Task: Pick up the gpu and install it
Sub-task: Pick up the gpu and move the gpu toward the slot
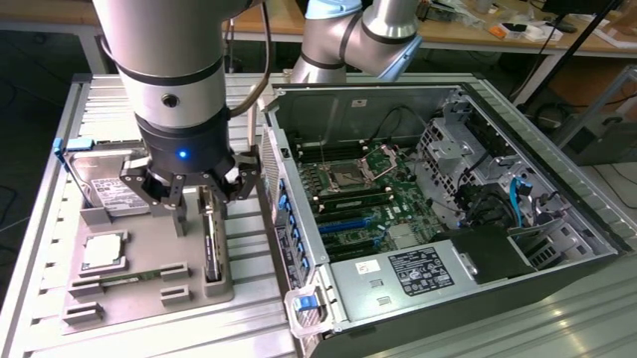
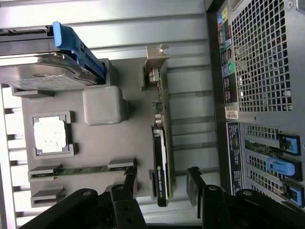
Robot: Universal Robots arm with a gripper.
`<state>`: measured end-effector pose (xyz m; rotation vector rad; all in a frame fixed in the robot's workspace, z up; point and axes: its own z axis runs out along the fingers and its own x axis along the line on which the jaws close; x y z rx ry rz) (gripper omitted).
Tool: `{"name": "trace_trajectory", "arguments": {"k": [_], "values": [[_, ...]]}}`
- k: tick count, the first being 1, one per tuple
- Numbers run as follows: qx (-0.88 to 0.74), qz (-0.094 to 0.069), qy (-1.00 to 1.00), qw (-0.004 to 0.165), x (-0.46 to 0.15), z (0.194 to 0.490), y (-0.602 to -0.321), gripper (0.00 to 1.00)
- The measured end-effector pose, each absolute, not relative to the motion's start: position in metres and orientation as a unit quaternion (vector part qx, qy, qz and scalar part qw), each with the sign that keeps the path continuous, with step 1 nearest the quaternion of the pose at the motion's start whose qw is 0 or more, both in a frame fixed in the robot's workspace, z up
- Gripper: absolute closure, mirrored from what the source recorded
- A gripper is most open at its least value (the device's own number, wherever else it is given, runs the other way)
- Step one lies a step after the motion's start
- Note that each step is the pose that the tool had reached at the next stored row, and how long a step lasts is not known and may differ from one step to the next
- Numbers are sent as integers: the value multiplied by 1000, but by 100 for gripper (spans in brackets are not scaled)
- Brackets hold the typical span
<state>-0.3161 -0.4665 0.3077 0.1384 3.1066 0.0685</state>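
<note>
In the exterior view the gripper [image 1: 209,209] hangs low over the grey tray [image 1: 149,302]. Its jaws are wide and hold nothing, with one finger on each side of the gpu [image 1: 211,246]. The gpu stands on edge in a slot along the side of the tray nearest the case [image 1: 448,186]. The likely trouble is the tight quarters: the card is just beside the case wall, so the finger on that side has little room. If the arm is a little off line, that finger could knock the wall or the tray's holder. The tray lies on a slatted metal table [image 1: 60,298], and behind it are wooden benches strewn with small parts above a dark floor. In the wrist view the gpu [image 2: 161,143] runs lengthwise between the black fingers [image 2: 129,183]. It is apart from both and roughly centred, with its pale bracket at the far end. The fingers flank the end away from the bracket, so a grip there could let the long free end twist or droop. The bracket might also catch in its holder, and pads closing on the card's raised parts could slip. The tray also holds a drive [image 2: 43,71], a chip and a memory stick, whose holder is close beside the left finger.
</note>
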Motion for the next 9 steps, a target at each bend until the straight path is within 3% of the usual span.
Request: {"name": "trace_trajectory", "arguments": {"k": [9], "values": [[44, 22, 999, 16, -316, 300, -467, 46]]}}
